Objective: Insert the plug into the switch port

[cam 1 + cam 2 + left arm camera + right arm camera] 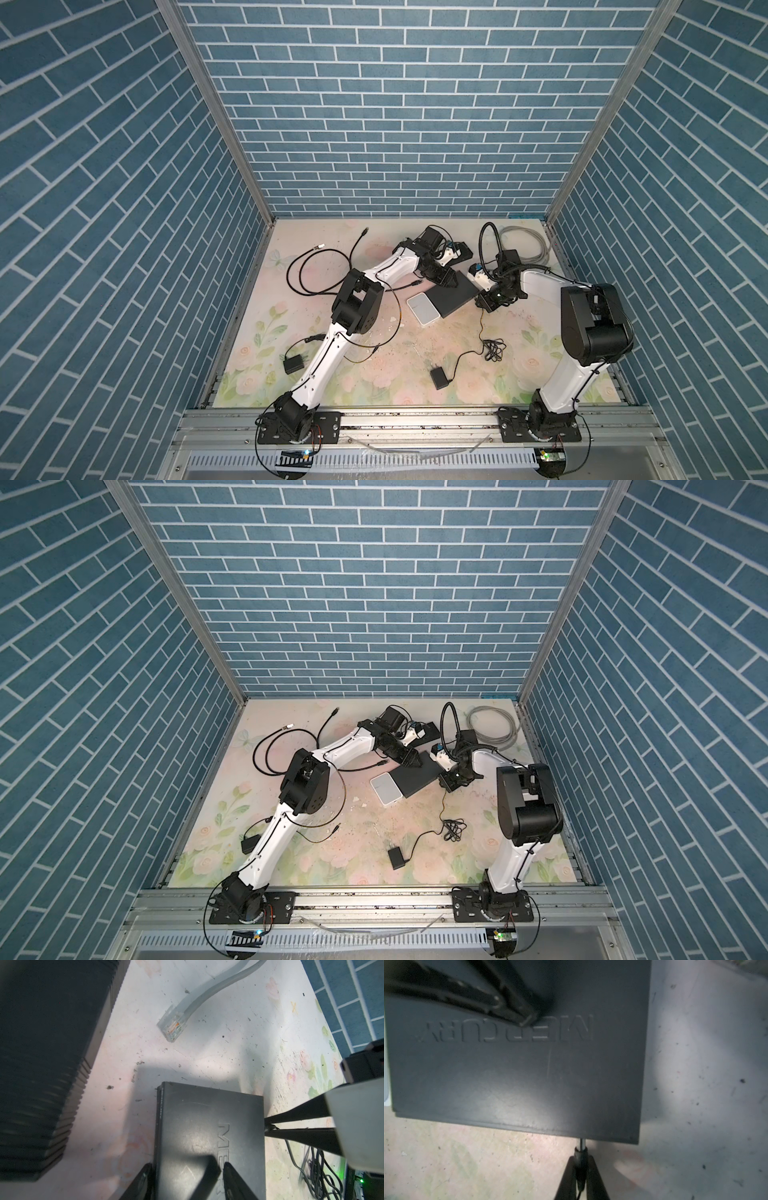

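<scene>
Black switch (517,1068): it lies flat on the floral table mat (374,353), just beside a white box (422,311), with one side face turned toward my right arm.
Plug (582,1144): a small barrel plug whose metal tip meets that side face. The port is hidden under the edge, so I cannot tell how deep the tip sits.
Right gripper (580,1160): clamped on the plug's black sleeve, with the cord (481,328) leaving between my fingers.
Left gripper (186,1169): jaws apart, tips down on the switch at the side away from the plug. One finger is beside its wall and one over its top. I judge this a brace, not a grasp.
Power adapter (440,377): it lies on the mat, well apart from the switch. The cord runs slack to it through a small tangle.
Step in hand: the insertion itself. The plug is lined up at the port and, as I read it, only partly home, since bare metal shows.
Next move: a short straight push along the plug's axis, while my left gripper keeps the switch from sliding away from the plug. I should keep the plug level, because a tilt would likely jam the tip on the port's rim.
Aside: a grey network cable (176,1022) lies loose near the switch, clear of my push.
</scene>
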Available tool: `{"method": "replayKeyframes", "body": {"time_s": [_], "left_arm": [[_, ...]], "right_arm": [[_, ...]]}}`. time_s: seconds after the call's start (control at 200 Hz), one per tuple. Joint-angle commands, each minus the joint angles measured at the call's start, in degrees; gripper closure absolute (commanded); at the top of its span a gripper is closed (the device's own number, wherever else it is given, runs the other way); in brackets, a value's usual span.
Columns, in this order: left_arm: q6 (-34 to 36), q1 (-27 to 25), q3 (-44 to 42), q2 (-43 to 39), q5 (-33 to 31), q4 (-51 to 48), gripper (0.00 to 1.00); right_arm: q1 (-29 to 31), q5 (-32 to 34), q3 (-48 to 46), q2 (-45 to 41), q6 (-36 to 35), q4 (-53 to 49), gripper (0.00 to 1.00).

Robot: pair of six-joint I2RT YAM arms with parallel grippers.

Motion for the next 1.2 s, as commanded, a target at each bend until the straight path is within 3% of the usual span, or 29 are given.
{"method": "replayKeyframes", "body": {"time_s": [0.0, 0.29, 0.565, 0.765, 0.925, 1.195], "left_arm": [[-0.6, -0.4, -1.8, -0.6, 1.1, -3.2, 0.45], [-4.8, -0.5, -3.4, -1.7, 2.2, -0.5, 0.47], [-2.5, -0.8, -3.7, -0.9, 1.3, -1.8, 0.49], [-2.3, -0.4, -3.1, -0.7, -0.3, -2.7, 0.49], [-2.4, 0.1, -3.0, -1.0, -0.6, -2.7, 0.49], [-2.3, 0.5, -3.5, -1.3, -1.4, -3.0, 0.49]], "right_arm": [[0.6, -0.6, 0.9, -0.3, 1.8, 3.6, 0.92], [1.5, -3.5, 1.4, -0.7, 3.6, 6.8, 0.92], [1.8, 0.8, 1.4, 0.7, 1.6, 7.1, 0.91], [1.8, 1.0, 0.9, -1.0, -1.2, 4.4, 0.79], [1.8, 0.9, 0.5, -1.6, -3.0, 1.9, 0.79], [1.7, 1.2, 0.8, -5.6, 3.7, 1.3, 0.77]]}}
